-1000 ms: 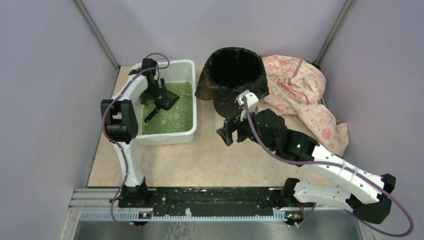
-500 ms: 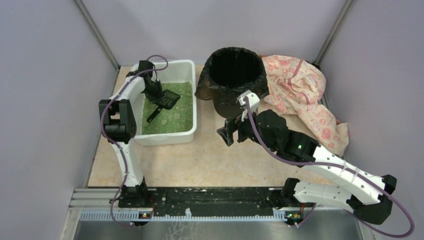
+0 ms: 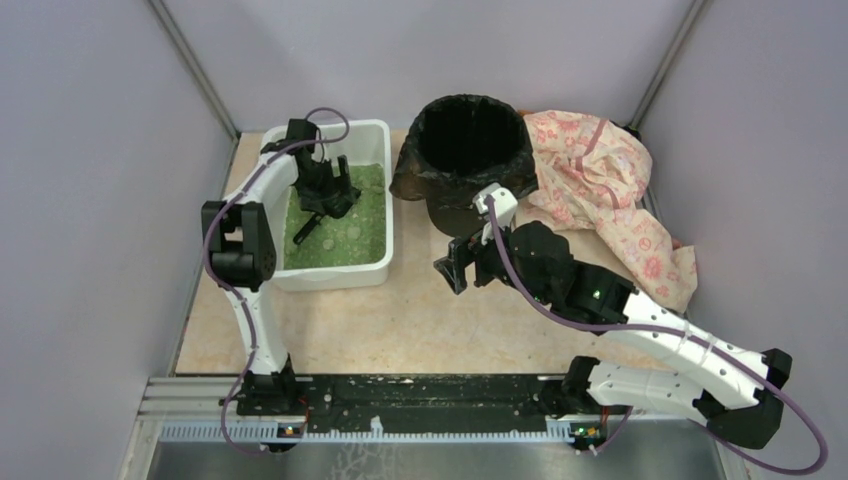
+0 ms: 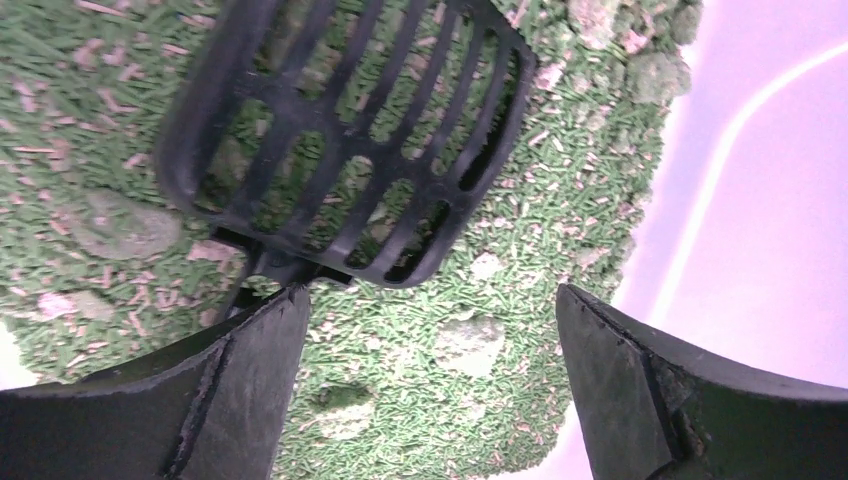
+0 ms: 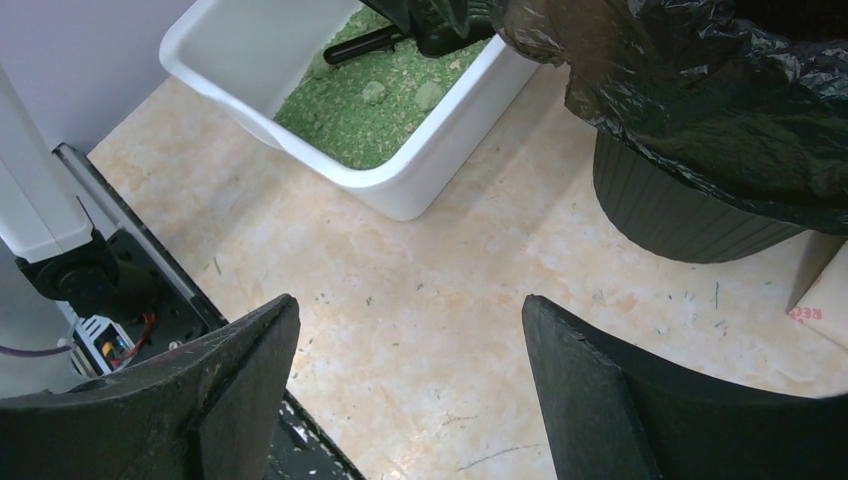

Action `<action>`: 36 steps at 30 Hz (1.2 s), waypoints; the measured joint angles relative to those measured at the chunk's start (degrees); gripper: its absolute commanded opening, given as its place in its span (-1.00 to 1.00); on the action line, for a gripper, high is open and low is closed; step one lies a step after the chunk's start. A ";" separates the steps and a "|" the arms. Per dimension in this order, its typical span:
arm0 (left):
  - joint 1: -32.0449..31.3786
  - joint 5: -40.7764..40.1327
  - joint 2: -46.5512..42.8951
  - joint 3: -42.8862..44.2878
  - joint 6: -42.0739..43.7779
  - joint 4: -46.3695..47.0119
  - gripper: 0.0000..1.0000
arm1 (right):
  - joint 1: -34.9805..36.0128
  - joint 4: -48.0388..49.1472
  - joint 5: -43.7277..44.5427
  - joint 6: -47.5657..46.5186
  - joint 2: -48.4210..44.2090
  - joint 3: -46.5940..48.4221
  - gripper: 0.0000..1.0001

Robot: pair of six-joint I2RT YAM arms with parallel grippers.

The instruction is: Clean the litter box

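Left wrist view: left gripper (image 4: pixel 430 300), jaws spread, hovers over the black slotted plastic scoop (image 4: pixel 345 130) lying in the white rectangular plastic litter box (image 3: pixel 335 272) at far left; centre on its handle (image 3: pixel 307 229) before closing.

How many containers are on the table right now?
2. The white litter box stands at the left; the black-bagged bin stands at the back centre, to its right. The pink cloth beside the bin could hide something small.
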 measured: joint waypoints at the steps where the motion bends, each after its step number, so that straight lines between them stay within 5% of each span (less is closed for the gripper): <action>1: 0.00 -0.20 0.00 0.28 -0.02 0.00 0.97 | 0.00 0.00 0.00 0.02 0.02 0.00 0.64; 20: 1.79 -10.19 -0.92 0.61 8.66 3.37 0.97 | -0.02 -1.36 1.49 -1.92 3.04 3.58 0.64; 28: 1.66 -10.60 -10.60 -19.39 16.00 5.35 0.97 | -6.47 2.38 -5.73 -3.19 6.27 2.43 0.64; 34: 1.55 -10.62 -6.03 -14.16 18.03 6.36 0.97 | -7.93 3.54 -9.46 -3.32 8.33 0.46 0.64; 36: 1.57 -10.80 -2.89 -12.22 18.14 6.71 0.80 | -8.13 4.26 -10.45 -3.69 8.35 0.24 0.64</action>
